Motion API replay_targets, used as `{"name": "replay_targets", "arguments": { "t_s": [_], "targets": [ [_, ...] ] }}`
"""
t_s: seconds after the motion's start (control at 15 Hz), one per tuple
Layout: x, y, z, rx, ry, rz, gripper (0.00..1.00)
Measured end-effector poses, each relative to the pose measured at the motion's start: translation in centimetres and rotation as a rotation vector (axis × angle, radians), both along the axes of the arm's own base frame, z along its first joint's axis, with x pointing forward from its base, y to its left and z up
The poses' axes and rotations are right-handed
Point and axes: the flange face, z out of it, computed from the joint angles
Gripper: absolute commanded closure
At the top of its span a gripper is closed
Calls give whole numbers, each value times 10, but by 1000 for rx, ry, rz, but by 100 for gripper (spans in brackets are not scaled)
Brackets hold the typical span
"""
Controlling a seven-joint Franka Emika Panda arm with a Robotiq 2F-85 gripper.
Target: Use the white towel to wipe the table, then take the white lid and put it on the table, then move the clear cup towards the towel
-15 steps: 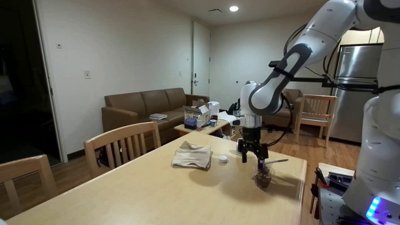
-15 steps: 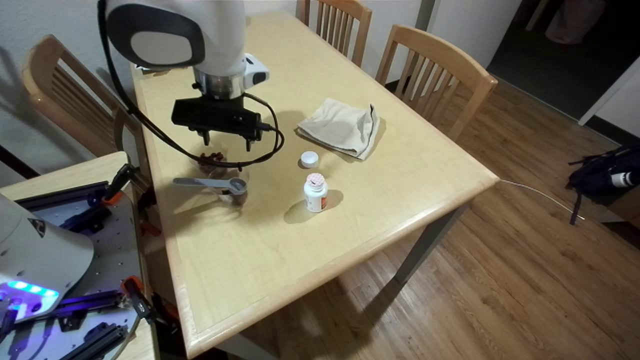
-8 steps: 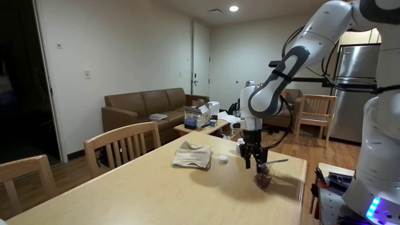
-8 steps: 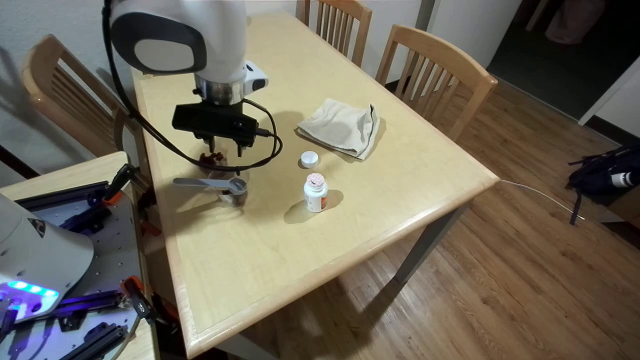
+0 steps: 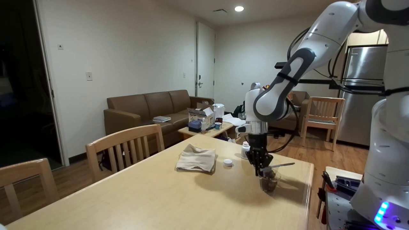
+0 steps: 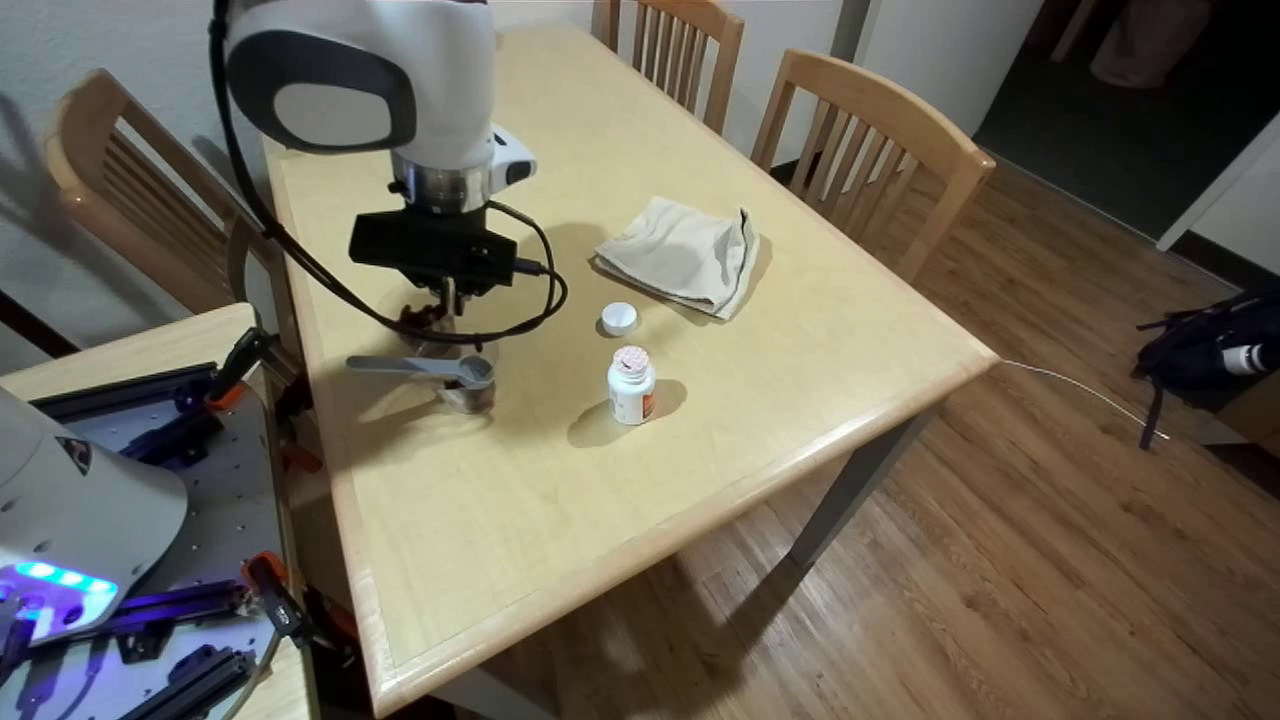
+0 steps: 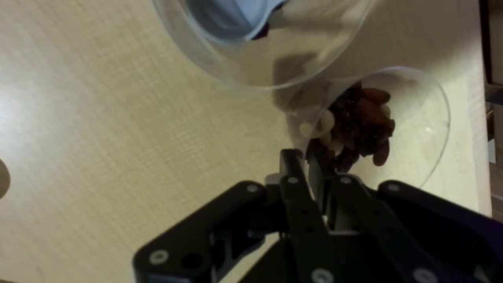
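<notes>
Looking at a big light tan wooden table [image 6: 540, 490] in an exterior view, with a loosely folded white towel [image 6: 680, 255] over toward the right, a round white lid [image 6: 619, 319] lying flat just to the near left of it, and then an upright white bottle [image 6: 631, 395] just nearer than that. Got a near clear cup [image 6: 468, 399] and a far clear cup [image 7: 422, 129] standing over by the left edge, close beside each other, though can't tell if touching. Would call both well apart from the towel, with the lid sort of between.
</notes>
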Motion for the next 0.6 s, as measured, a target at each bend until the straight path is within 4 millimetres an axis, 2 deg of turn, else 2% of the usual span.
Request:
{"name": "replay_targets", "arguments": {
  "t_s": [0.2,0.6],
  "targets": [
    [8,2,4,7,-20,34,100],
    [37,10,4,21,-52,95,100]
  ]
}}
